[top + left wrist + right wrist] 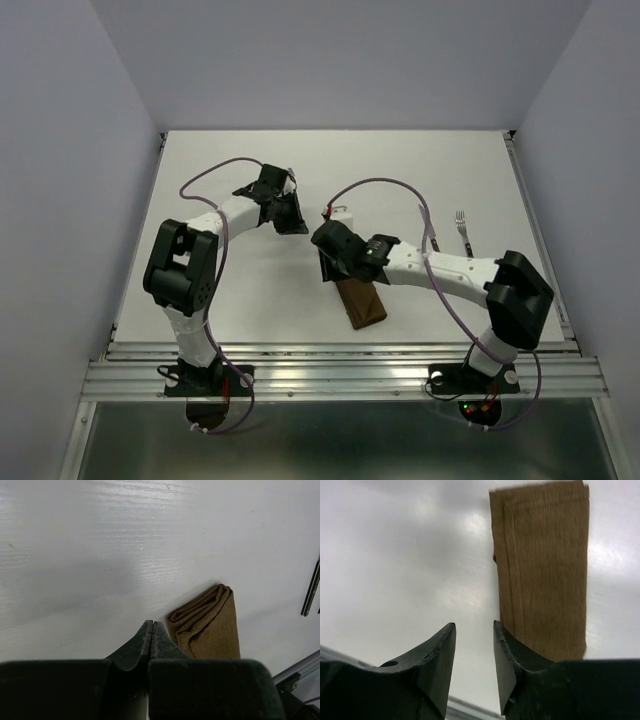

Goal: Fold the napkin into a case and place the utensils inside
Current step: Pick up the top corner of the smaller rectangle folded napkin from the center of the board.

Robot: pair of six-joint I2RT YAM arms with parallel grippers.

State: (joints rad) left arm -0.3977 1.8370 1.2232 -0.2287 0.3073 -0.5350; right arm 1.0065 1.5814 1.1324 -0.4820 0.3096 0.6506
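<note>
The napkin [362, 302] lies folded into a narrow dark brown case near the table's front middle. In the right wrist view the case [542, 575] stretches away just right of my right gripper [474, 626], which is open with nothing between its fingers. From above, my right gripper [328, 262] hovers at the case's far end. My left gripper [297, 222] is shut and empty, a little further back and to the left. In its wrist view the left gripper [151, 625] sits beside the case's bunched end [210, 625]. The fork [462, 228] and the knife [432, 232] lie at the right; the knife [311, 590] also shows at the frame edge.
A purple cable [400, 190] loops from the right arm over the table near the knife. A metal rail [340, 375] runs along the table's front edge. White walls enclose the table on three sides.
</note>
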